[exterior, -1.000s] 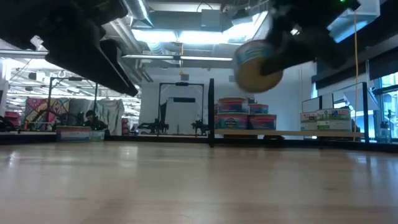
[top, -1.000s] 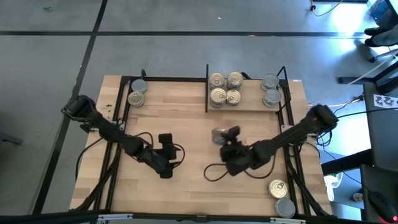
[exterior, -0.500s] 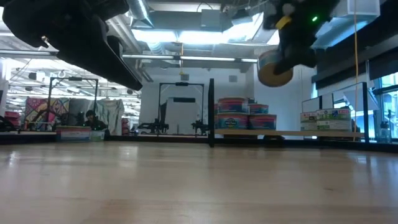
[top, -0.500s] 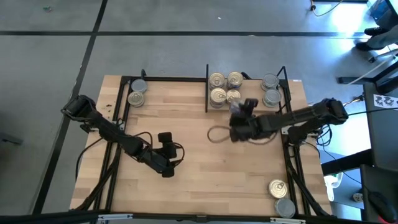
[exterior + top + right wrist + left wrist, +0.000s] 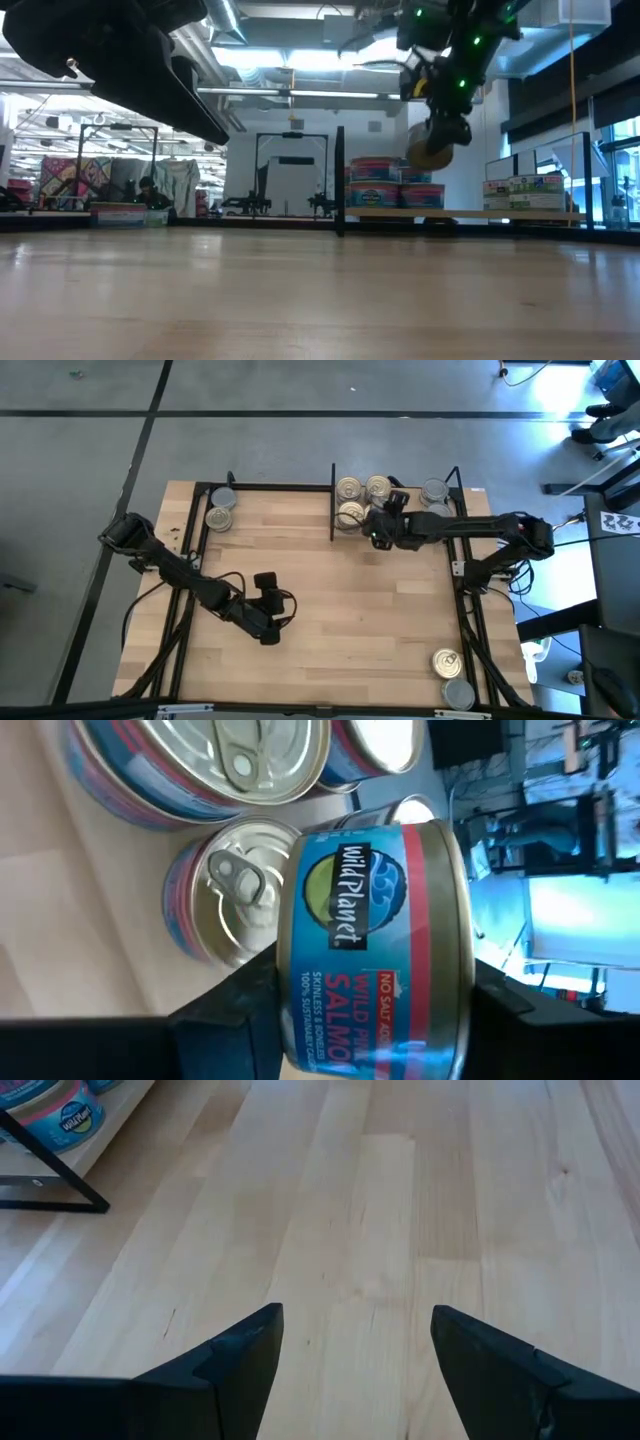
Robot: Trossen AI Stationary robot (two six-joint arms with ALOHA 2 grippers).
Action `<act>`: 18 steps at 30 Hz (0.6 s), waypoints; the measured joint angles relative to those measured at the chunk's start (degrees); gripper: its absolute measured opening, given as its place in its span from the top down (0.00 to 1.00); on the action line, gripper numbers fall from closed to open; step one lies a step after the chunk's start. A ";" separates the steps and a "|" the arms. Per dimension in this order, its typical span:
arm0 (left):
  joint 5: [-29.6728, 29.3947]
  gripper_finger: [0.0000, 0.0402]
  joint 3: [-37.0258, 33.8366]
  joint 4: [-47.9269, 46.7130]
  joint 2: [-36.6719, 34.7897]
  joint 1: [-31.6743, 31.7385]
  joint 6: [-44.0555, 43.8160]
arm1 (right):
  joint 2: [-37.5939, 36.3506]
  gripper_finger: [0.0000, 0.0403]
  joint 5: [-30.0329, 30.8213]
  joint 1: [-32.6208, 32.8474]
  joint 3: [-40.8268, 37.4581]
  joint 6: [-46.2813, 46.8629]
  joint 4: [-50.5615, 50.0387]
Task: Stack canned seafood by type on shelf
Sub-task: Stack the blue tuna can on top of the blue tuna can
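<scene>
- The table (image 5: 320, 650) is a pale, smooth plank surface with fine grain; at its near right corner, well away from the black divider (image 5: 332, 500), two loose tins (image 5: 450, 675) lie flat, one gold-lidded and one dull grey.
- The left gripper (image 5: 268, 598) hangs over bare wood, nearer than the divider and to its left; its two dark wedge-shaped fingers (image 5: 245, 1355) stand spread with nothing between them.
- The right gripper (image 5: 378, 525) sits just right of the divider, above the front of the shelf (image 5: 400, 532), clamped on a round, low metal tin (image 5: 375, 950) with a blue and red paper label.
- That held tin is gripped by its two flat ends and hangs clear of the wood in the low view (image 5: 430, 155), directly over a gold pull-tab tin (image 5: 235, 905) standing on the shelf.
- More gold-lidded tins (image 5: 362, 489) are clustered right beside the divider; grey-lidded tins (image 5: 435, 502) stand at the shelf's far right end.
- Left of the divider, two more tins (image 5: 221, 508) sit by the frame's far left corner.
</scene>
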 joint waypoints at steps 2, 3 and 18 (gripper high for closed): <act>0.00 0.36 0.02 -0.26 0.00 0.00 0.00 | 1.02 0.52 -1.31 -1.42 -0.49 -1.17 1.50; 0.00 0.36 0.02 -0.35 0.00 0.00 0.00 | 1.61 0.52 -1.57 -1.92 -0.60 -1.50 2.14; 0.00 0.36 0.04 -1.40 0.00 0.07 -0.08 | 7.60 0.52 1.46 -3.92 -0.54 -3.53 6.20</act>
